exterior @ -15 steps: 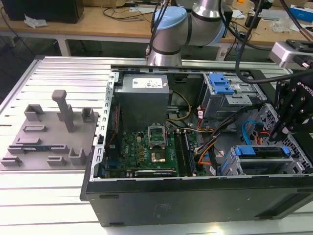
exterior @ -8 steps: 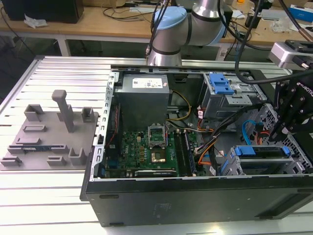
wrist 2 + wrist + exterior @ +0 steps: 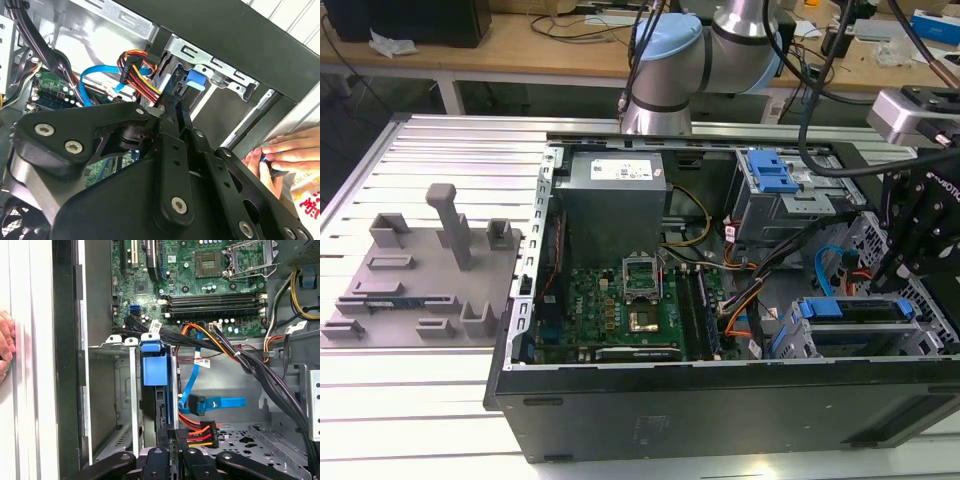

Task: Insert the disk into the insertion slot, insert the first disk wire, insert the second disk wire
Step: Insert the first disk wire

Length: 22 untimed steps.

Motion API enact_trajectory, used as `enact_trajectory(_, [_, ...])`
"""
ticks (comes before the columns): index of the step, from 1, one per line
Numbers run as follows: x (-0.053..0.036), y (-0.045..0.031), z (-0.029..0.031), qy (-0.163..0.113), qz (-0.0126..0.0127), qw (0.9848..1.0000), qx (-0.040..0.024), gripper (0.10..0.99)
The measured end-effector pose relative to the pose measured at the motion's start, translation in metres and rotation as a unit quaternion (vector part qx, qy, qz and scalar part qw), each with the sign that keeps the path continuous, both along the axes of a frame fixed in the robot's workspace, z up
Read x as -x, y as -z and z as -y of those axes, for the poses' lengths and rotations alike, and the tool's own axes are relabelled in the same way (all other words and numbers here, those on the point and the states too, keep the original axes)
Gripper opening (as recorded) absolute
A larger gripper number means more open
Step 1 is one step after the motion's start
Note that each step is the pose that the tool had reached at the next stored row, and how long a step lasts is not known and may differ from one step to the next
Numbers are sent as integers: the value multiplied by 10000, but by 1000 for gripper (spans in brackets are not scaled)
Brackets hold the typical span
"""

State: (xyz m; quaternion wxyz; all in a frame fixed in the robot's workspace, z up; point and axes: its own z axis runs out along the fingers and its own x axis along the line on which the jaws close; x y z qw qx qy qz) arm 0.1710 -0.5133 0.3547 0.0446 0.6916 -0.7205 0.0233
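The disk (image 3: 865, 312) sits in the insertion slot (image 3: 798, 345), a grey cage at the case's front on the exterior view's right, with its blue carrier ends showing. In the first wrist view the disk (image 3: 161, 410) appears edge-on under its blue tab (image 3: 152, 367). My gripper (image 3: 892, 268) hangs just above the disk's inner end, shut, the tips (image 3: 170, 440) close against it. A blue data wire's plug (image 3: 200, 405) and a black power plug (image 3: 205, 432) with orange, red and yellow wires lie loose beside the tips. The power plug (image 3: 132, 64) and blue wire (image 3: 97, 75) also show beyond the gripper (image 3: 171, 102).
A person's hands are beyond the case's outer wall close to the slot. A taller bay with a blue latch (image 3: 772, 175), the grey power supply (image 3: 615, 195) and the motherboard (image 3: 620, 300) fill the case. A grey fixture plate (image 3: 420, 270) lies on the exterior view's left.
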Motion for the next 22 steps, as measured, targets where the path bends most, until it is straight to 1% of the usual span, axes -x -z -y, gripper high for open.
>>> enact_trajectory(2, [0,1,13,0,0,10000,-1,165])
enact_trajectory(12, [-9,6,16,14,0,10000,2,165])
enact_trajectory(19, [-9,32,17,57,0,10000,6,165])
enact_trajectory(22, [-9,39,25,99,0,10000,7,165])
